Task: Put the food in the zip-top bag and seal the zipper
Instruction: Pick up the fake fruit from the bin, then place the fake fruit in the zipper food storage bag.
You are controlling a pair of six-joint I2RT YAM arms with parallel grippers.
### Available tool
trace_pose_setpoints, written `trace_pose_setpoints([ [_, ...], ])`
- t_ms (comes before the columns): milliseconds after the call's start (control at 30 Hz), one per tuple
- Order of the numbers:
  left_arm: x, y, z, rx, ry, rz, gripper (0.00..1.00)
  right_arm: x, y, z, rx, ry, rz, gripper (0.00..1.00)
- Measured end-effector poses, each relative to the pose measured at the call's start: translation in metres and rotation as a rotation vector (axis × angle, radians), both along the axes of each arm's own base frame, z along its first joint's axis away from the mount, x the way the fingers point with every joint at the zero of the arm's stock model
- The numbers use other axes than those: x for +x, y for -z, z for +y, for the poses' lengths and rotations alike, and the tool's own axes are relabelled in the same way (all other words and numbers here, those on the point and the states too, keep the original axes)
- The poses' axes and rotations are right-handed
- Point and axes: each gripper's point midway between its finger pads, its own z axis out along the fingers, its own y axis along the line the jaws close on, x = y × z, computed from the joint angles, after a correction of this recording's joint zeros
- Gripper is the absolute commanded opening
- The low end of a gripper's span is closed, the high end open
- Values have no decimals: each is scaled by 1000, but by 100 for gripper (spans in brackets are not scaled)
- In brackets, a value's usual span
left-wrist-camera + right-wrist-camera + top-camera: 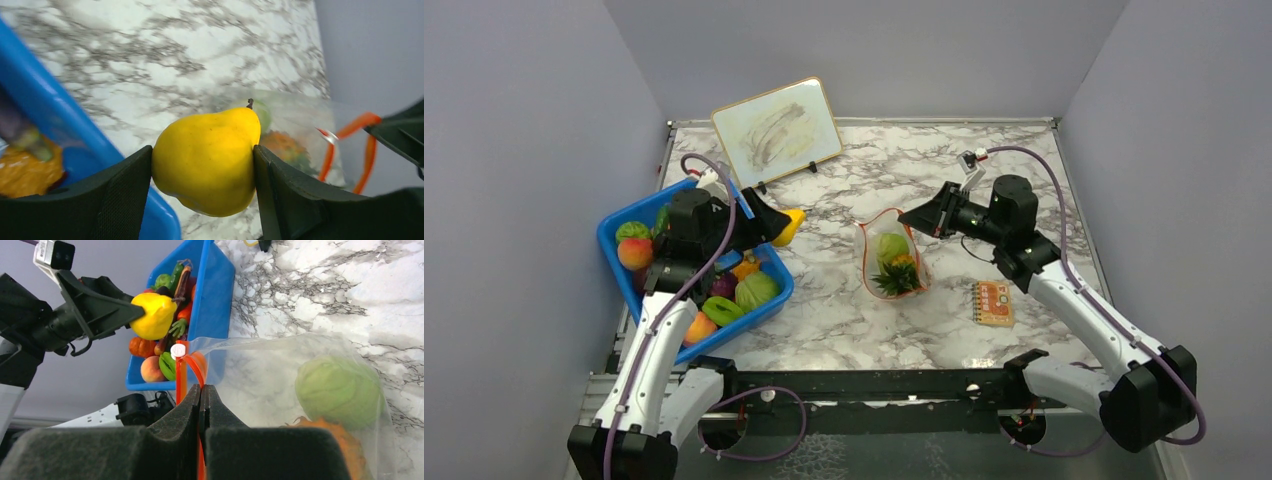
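Note:
My left gripper (781,228) is shut on a yellow pear (207,160), one of the food pieces, and holds it just past the right rim of the blue tub (612,232), left of the zip-top bag (891,258). The clear bag stands open on the marble, with a green fruit (340,390) and a spiky-leaved orange one (896,276) inside. My right gripper (201,390) is shut on the bag's rim at the orange-red zipper (181,375), holding the mouth up. More food (744,292) lies in the tub.
A framed white board (776,133) leans at the back of the table. A small orange card (994,303) lies right of the bag. Grey walls close in on the left, back and right.

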Motion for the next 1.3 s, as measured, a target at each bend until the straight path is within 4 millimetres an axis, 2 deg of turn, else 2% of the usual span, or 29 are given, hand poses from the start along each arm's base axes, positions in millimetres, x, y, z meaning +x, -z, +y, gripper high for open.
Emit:
trace_pose_setpoints([
  [100, -8, -7, -26, -80, 124, -31, 27, 1, 1, 1, 9, 3, 10, 1],
  [233, -24, -37, -61, -156, 291, -130, 27, 3, -1, 2, 23, 5, 13, 1],
  [367, -50, -69, -93, -211, 457, -251, 26, 4, 0, 3, 33, 7, 23, 1],
  [500, -70, -87, -116, -262, 568, -312, 26, 5, -1, 4, 37, 7, 20, 1],
  [667, -80, -77, -135, -305, 627, -277, 27, 5, -1, 4, 37, 6, 20, 1],
  [933, -82, -36, -177, -304, 664, -119, 26, 3, -2, 4, 38, -1, 16, 1],
  [1067, -75, -20, -187, -268, 635, -85, 26, 0, -2, 5, 41, -12, 14, 1],
  [1167, -65, -18, -189, -224, 593, -86, 26, -1, -2, 4, 42, -16, 13, 1],
  [1300, -45, -30, -188, -161, 522, -123, 27, -4, -4, 4, 45, -21, 7, 1],
])
